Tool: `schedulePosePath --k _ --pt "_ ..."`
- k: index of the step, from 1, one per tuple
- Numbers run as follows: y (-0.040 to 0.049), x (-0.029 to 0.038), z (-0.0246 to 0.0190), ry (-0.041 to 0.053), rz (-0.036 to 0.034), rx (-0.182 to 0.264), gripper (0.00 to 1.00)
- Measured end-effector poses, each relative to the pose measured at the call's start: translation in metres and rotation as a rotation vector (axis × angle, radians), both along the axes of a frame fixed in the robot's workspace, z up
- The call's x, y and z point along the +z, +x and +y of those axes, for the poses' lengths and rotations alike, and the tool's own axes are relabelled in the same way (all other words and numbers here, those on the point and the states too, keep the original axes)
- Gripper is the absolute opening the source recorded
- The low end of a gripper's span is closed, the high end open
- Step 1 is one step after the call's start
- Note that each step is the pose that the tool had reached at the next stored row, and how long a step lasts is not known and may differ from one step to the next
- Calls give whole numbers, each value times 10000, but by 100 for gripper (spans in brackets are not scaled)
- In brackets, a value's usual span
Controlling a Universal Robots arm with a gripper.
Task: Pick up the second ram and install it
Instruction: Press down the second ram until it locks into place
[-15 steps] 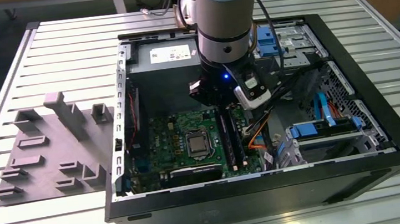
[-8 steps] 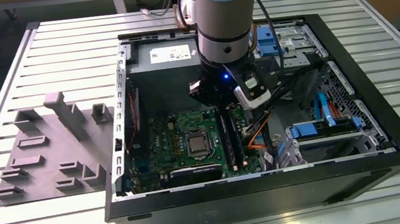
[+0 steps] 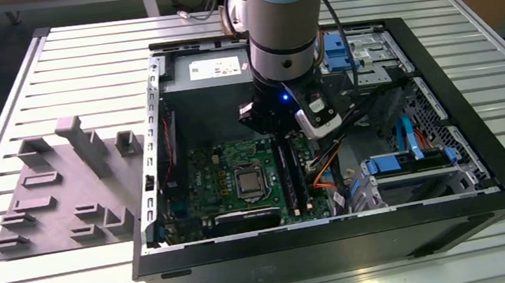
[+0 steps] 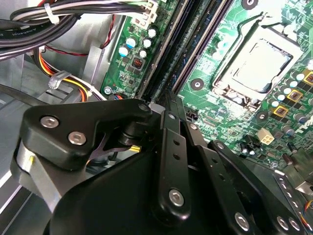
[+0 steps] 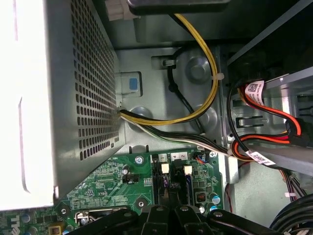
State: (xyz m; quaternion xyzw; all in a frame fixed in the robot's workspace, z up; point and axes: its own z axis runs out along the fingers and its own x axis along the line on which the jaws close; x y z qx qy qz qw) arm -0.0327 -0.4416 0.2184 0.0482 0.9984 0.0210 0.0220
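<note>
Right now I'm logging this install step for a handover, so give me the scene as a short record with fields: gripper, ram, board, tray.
gripper: black linked gripper down inside the open black computer case, over the memory slots
ram: slim dark memory stick edge-on in one of the long black slots
board: green motherboard with square silver processor chip seated in its socket
tray: pale grey moulded tray on the slatted metal table, at the exterior view's left

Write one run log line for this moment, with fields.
arm: inside open computer case | gripper: above memory slots on motherboard | second ram: not discernible | tray: beside case
</note>
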Motion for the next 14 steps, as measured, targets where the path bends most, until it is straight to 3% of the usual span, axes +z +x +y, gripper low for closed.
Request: schedulePosePath --k 10,14 --pt "0 -13 0 -1 0 0 11" --pt "0 31 1 3 -1 -1 11"
